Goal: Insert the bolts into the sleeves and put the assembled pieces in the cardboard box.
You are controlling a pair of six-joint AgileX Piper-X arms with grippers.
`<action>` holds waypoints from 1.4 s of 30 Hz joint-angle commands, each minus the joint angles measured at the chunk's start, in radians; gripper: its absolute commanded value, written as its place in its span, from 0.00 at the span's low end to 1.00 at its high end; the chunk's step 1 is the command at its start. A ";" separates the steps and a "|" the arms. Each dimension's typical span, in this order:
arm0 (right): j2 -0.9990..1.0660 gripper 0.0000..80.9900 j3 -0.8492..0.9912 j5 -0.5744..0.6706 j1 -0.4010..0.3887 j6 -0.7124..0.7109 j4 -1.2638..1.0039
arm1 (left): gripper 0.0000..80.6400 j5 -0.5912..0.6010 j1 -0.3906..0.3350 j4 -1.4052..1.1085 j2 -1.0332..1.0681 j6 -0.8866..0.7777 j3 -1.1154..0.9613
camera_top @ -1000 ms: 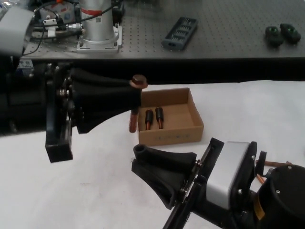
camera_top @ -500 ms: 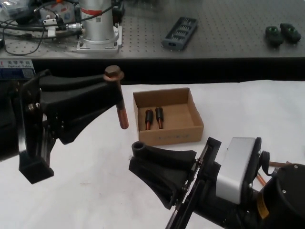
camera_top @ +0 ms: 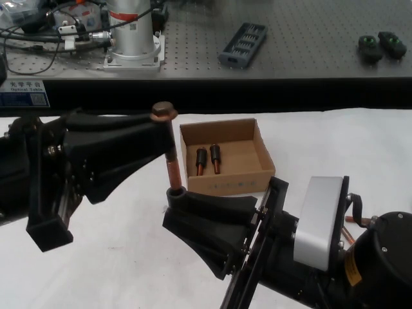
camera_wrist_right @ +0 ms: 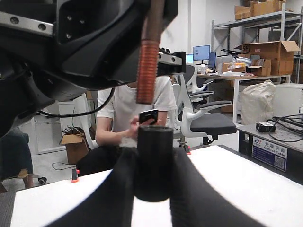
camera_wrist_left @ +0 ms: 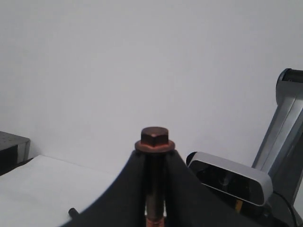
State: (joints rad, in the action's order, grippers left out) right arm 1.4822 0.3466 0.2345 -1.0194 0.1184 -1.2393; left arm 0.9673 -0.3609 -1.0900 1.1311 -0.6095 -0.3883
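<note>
End effector on the left (camera_top: pixel 166 121) is clamped on a copper-coloured bolt (camera_top: pixel 171 156) right under its head. The right end effector (camera_top: pixel 179 203) pinches a black sleeve (camera_wrist_right: pixel 152 146) round its body, mouth free. Both hang just beside the cardboard box (camera_top: pixel 228 183), bolt tip just above the sleeve, not in yet. I'd guess both are stiff, light and a bit slick, so gripping under the head seems smart. Two finished pieces (camera_top: pixel 208 159) lie in the box.

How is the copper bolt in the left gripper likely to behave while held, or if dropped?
The bolt looks like solid metal: probably rigid and heavy for its size. Its flanged head rests on top of the left gripper, so it likely cannot slide down through. With a round shank, it would probably roll if laid on the white surface.
</note>
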 commanded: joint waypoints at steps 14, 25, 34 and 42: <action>-0.001 0.08 0.010 0.031 0.008 0.023 -0.025 | 0.01 0.018 -0.003 0.008 0.003 0.072 -0.005; -0.001 0.08 0.010 0.031 0.008 0.023 -0.032 | 0.01 0.014 -0.003 0.064 0.003 0.172 0.033; -0.001 0.08 0.010 0.029 0.008 0.023 -0.032 | 0.01 0.009 -0.003 0.064 0.003 0.203 0.086; -0.001 0.08 0.010 0.022 0.008 0.023 -0.056 | 0.01 0.007 -0.003 0.064 0.001 0.218 0.115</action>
State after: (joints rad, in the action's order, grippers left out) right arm 1.4822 0.3483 0.2738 -1.0169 0.1399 -1.2476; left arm 0.9799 -0.3636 -1.0215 1.1311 -0.4171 -0.2882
